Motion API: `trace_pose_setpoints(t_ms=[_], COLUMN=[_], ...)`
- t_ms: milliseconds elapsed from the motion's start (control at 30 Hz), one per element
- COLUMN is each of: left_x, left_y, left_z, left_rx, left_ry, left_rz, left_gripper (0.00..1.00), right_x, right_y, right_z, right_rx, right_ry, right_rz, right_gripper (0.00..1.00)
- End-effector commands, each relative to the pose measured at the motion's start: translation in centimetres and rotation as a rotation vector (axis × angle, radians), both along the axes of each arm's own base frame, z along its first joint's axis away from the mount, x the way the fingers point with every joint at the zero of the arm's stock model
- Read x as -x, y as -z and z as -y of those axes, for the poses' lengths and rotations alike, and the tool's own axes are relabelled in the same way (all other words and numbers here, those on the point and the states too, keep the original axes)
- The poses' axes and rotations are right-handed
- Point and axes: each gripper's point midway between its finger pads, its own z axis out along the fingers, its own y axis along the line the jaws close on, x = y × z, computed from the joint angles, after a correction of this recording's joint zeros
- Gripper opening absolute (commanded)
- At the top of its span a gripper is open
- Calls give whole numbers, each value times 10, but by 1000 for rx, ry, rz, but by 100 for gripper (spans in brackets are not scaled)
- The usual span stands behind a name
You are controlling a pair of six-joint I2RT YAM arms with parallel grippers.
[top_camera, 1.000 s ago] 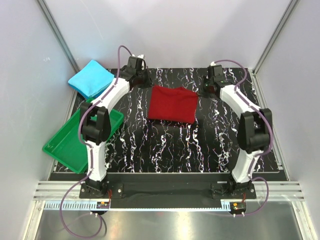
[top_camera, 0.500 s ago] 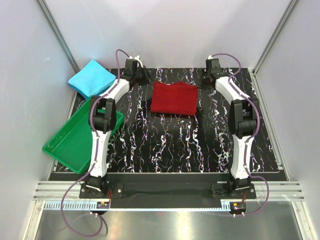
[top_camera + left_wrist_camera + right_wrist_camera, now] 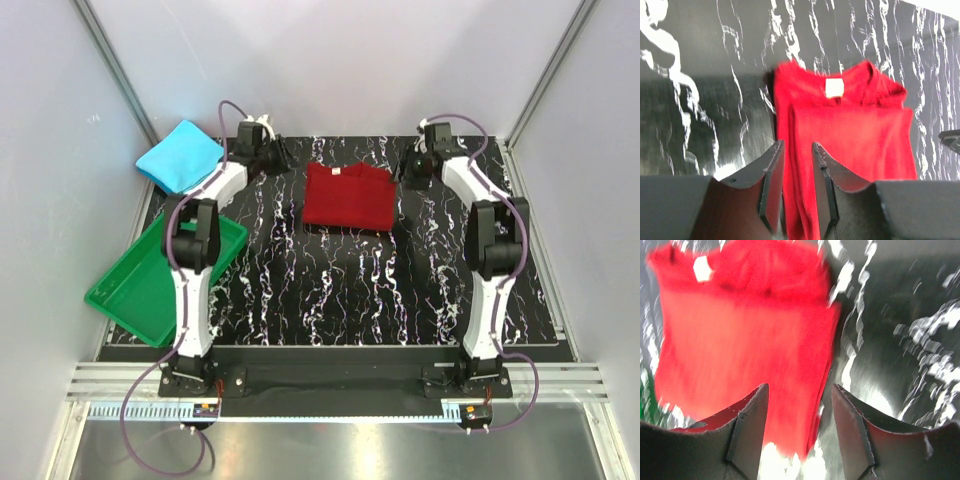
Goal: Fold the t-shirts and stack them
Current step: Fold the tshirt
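From above, the red shirt [image 3: 348,197] lies folded to a rough rectangle at the far middle of the table [image 3: 330,290], collar toward the back wall. The blue shirt [image 3: 180,157] sits folded at the far left corner, just beyond the green tray [image 3: 135,295]. The left gripper [image 3: 283,157] is just beside the red shirt's far left corner and the right gripper [image 3: 408,165] just beside its far right corner. In the left wrist view the jaws stand narrowly parted with the shirt's left edge showing through the gap, and nothing looks pinched. In the right wrist view (a blurred one) the jaws stand wide, the shirt's right edge below them and the white label [image 3: 702,268] near the collar. This looks like a let-go after a fold. To do it well, both sets of jaws should part fully and rise straight up, so no layer drags and the edges stay square for stacking with the blue one. The table is black with white marble veins, shut in by plain white walls [image 3: 350,60] with metal posts [image 3: 110,60] at the corners.
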Motion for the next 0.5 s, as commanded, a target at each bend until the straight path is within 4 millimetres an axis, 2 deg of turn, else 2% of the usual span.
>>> trace_pose_setpoints(t_ms=[0,33,100,133,167,233,467], left_x=[32,42,67,78,84,99,126], left_y=[-58,-53,-43,-31,-33,-20,16], left_z=[6,9,17,18,20,26,31], left_rx=[-11,-13,-38,-61,-70,-82,-122], left_ry=[43,53,79,93,100,129,169], left_rz=[64,44,14,-8,-1,-31,-111], left_gripper=[33,33,33,34,34,35,35], right_x=[37,50,59,68,70,75,86], right_y=[-41,-26,-20,-11,-9,-3,16], right_z=[-20,-22,-23,-25,-26,-27,-33], right_rx=[-102,-120,-121,-136,-141,-135,-168], right_ry=[-133,-148,-159,-171,-180,-211,-272], right_rz=[25,-21,-34,-60,-62,-61,-107], right_gripper=[61,61,61,61,61,61,60])
